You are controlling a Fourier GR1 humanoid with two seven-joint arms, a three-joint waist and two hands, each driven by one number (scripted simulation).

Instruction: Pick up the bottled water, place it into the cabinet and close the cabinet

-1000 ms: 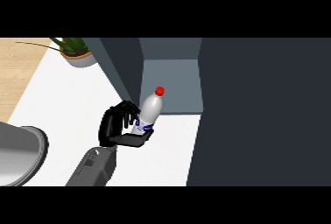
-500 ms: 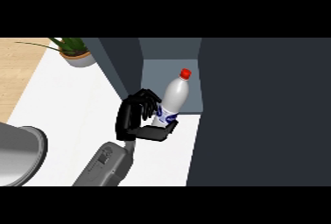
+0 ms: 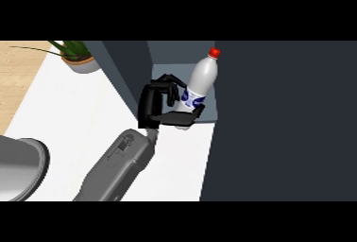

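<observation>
pan [image 3: 17, 168]: a grey round vessel, cut off by the view's left edge, sitting on the counter's near left part; no part of the task.
potted plant [image 3: 78, 59]: at the counter's far left corner, well apart from the hand.
counter [image 3: 77, 111]: white top running from the left side to the cabinet's foot; a wooden floor strip shows beyond its left edge.
hand [image 3: 159, 105]: only one forearm and hand show, coming up from the lower edge; which side it belongs to cannot be told for sure, it reads as the left. its fingers and thumb are curled round the bottle's lower half, clamped on it.
bottled water [image 3: 199, 82]: white bottle with a red cap and a blue label, held tilted with the cap leaning to the far right, raised at the cabinet's opening, its upper part already against the lighter inside.
cabinet [image 3: 174, 52]: the opening shows as a lighter grey recess between a dark left wall and the big dark panel.
cabinet door [image 3: 279, 123]: the wide dark panel at the right, judged to be the door standing open.
done: the pick-up; the bottle is lifted and at the mouth of the cabinet.
left: setting it down inside, letting go, pulling the hand out, and closing the door.
other hand: not in view.
</observation>
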